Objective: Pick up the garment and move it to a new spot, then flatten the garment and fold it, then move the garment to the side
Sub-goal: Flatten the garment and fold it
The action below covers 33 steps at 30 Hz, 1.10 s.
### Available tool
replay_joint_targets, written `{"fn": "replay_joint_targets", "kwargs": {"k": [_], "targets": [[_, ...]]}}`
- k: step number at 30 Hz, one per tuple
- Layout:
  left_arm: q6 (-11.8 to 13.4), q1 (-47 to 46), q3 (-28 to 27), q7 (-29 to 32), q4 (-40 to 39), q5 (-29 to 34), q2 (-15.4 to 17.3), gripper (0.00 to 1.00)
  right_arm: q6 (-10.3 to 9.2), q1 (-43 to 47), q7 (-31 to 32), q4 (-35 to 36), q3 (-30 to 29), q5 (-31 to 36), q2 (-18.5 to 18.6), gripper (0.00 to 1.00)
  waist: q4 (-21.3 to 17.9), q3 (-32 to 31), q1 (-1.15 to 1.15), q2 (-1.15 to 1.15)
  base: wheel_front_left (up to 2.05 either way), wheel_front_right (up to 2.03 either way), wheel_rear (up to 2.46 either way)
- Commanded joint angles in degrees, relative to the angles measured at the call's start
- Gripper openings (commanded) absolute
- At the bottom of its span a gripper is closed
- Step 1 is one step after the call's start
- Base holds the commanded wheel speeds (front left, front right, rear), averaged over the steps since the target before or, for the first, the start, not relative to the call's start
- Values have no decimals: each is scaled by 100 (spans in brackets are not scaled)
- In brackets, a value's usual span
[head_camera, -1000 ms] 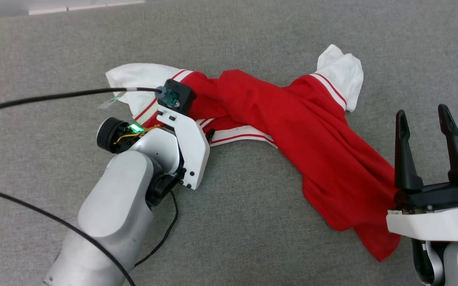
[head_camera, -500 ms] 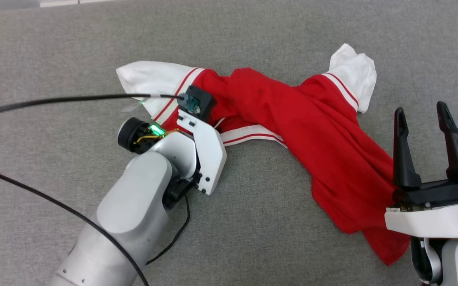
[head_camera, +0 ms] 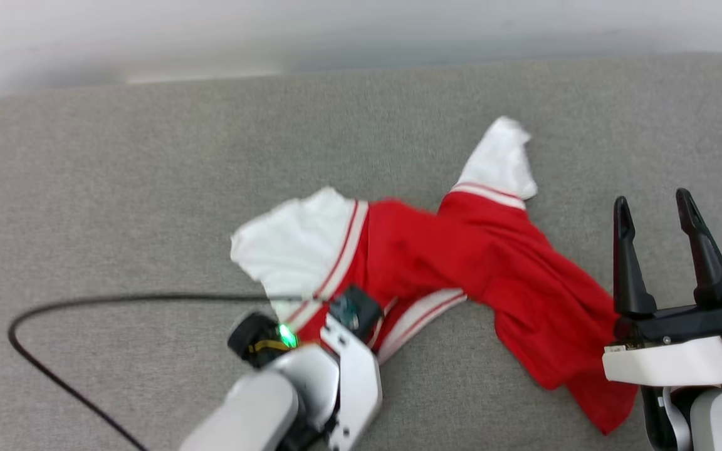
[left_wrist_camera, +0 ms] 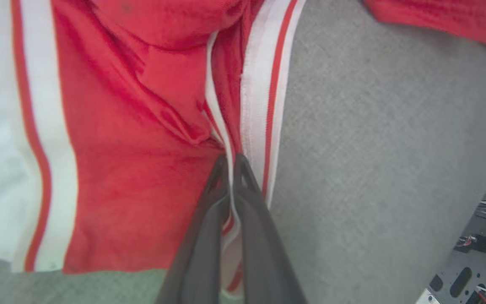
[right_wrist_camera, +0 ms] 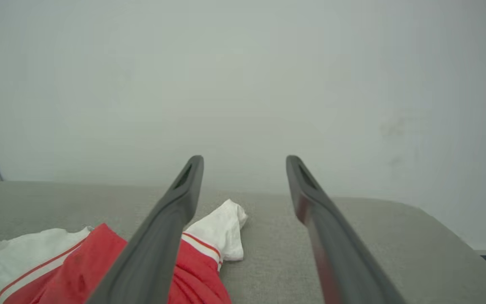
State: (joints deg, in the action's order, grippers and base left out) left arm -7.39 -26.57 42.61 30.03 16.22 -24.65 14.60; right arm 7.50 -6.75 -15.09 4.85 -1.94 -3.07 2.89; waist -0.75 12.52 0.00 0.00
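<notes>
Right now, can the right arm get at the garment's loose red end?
Probably yes. The right gripper is open and empty, and the garment lies with its red hem just beside it, nothing between.

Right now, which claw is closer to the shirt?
Left. The left claw is shut on the striped trim of the shirt. The right claw is open beside its red lower end, gripping nothing.
</notes>
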Motion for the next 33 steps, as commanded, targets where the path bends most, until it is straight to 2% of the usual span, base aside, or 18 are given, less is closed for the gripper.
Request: {"fn": "replay_joint_targets", "kwargs": {"k": [1,8,9,10,11,17,21,27,33], "targets": [[1,167,70,10,-60,6,46,0,-2,72,-11,-16,-10,-25,-3,100,36,-164,0,0,0,0,0],[151,820,221,-215,-441,42,256,0,-2,121,-11,-54,12,-29,-3,100,37,-329,0,0,0,0,0],[195,847,189,-326,-472,69,253,5,-2,135,-11,-58,20,-30,-3,100,35,-340,0,0,0,0,0],[258,843,151,-455,-500,110,254,97,-2,148,-11,-61,26,-31,-3,100,34,-352,0,0,0,0,0],[299,847,121,-573,-512,138,256,100,-2,159,-11,-66,30,-31,-3,100,33,-367,0,0,0,0,0],[542,763,-143,-1424,-700,232,156,100,-2,196,-11,-57,14,24,-2,100,-33,-484,0,0,0,0,0],[549,635,-134,-1607,-950,238,25,100,-2,175,-11,-23,-115,84,-2,100,-122,-534,0,0,0,0,0],[369,244,182,-1264,-1217,160,-386,100,-2,-1,-11,0,-542,83,-3,100,-398,-442,0,0,0,0,0],[204,-282,615,-874,-792,118,-856,100,-2,-223,-11,86,-680,58,-4,100,-909,-98,0,0,0,0,0]]}}
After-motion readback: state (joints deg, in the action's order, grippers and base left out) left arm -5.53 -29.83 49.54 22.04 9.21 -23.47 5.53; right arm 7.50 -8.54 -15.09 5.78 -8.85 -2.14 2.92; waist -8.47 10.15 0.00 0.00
